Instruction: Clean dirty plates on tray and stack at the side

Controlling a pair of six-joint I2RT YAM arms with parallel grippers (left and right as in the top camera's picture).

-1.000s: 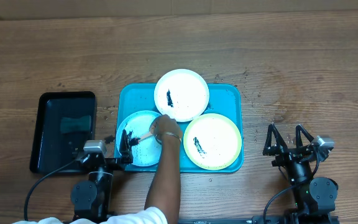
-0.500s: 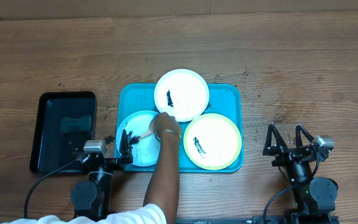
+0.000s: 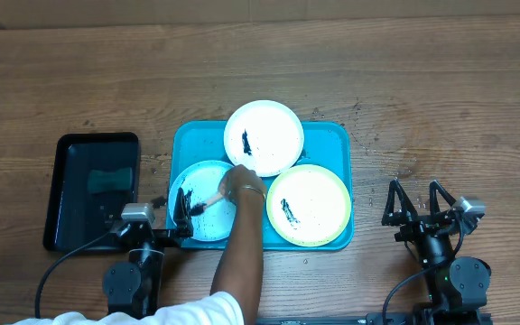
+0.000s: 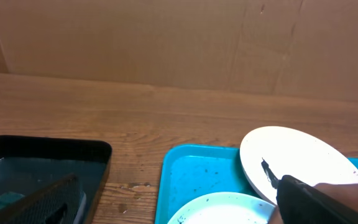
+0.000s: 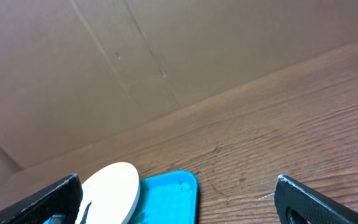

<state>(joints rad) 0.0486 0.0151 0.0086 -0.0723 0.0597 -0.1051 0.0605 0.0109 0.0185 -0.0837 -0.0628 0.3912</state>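
Note:
The turquoise tray (image 3: 336,135) holds three plates. The white plate (image 3: 273,126) is at the back, the light blue plate (image 3: 202,176) at front left and the yellow-green plate (image 3: 319,194) at front right. Each has a black smear. A person's hand (image 3: 241,184) holds a small brush over the light blue plate. My left gripper (image 3: 162,217) is open and empty at the tray's front left edge. My right gripper (image 3: 415,204) is open and empty, right of the tray. The left wrist view shows the tray (image 4: 191,174), the white plate (image 4: 297,162) and the light blue plate (image 4: 222,208).
A smaller black tray (image 3: 66,194) stands left of the turquoise tray, with a greenish pad (image 3: 108,179) in it. It also shows in the left wrist view (image 4: 42,155). The person's forearm (image 3: 242,253) crosses the front edge between my arms. A cardboard wall stands behind the table.
The person's hand and brush have shifted slightly over the light blue plate. Neither arm has moved.

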